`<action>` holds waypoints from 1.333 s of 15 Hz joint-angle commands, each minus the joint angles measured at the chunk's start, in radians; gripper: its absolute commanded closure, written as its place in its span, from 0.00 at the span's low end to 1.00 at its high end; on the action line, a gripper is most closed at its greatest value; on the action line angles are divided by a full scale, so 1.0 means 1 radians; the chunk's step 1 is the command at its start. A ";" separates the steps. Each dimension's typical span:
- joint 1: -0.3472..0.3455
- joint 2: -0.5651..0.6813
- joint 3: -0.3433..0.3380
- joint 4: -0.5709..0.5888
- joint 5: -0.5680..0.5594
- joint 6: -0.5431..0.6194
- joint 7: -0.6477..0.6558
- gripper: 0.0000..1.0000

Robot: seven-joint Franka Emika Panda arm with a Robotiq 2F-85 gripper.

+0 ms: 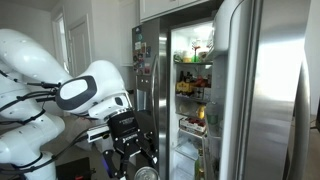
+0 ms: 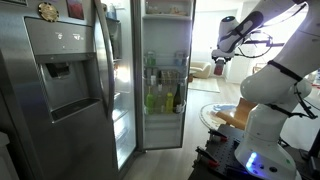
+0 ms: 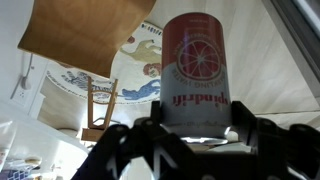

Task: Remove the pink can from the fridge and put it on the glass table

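The pink can [image 3: 197, 70] fills the wrist view, its lettering upside down, with a grapefruit picture on its pink body. My gripper [image 3: 198, 125] is shut on it, one black finger on each side. In an exterior view the gripper [image 1: 133, 152] hangs outside the open fridge [image 1: 195, 70], with the can's silvery end [image 1: 146, 173] below it. In an exterior view the gripper [image 2: 219, 61] is high up, well away from the fridge [image 2: 60, 80]; the can is small and pink just below it there.
The fridge's right door [image 1: 270, 90] stands open and its lit shelves [image 2: 165, 95] hold bottles. A round glass table stands beside my base. A wooden chair [image 3: 95, 105] and a patterned surface [image 3: 140, 80] lie beyond the can.
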 commanded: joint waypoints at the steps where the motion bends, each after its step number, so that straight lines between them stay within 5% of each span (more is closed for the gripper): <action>1: -0.034 0.028 -0.011 0.012 -0.004 0.027 0.006 0.55; 14: -0.056 0.149 -0.087 0.072 0.021 0.028 -0.015 0.55; 15: -0.056 0.155 -0.091 0.076 0.022 0.028 -0.015 0.30; 20: -0.052 0.165 -0.091 0.070 0.022 0.028 -0.015 0.30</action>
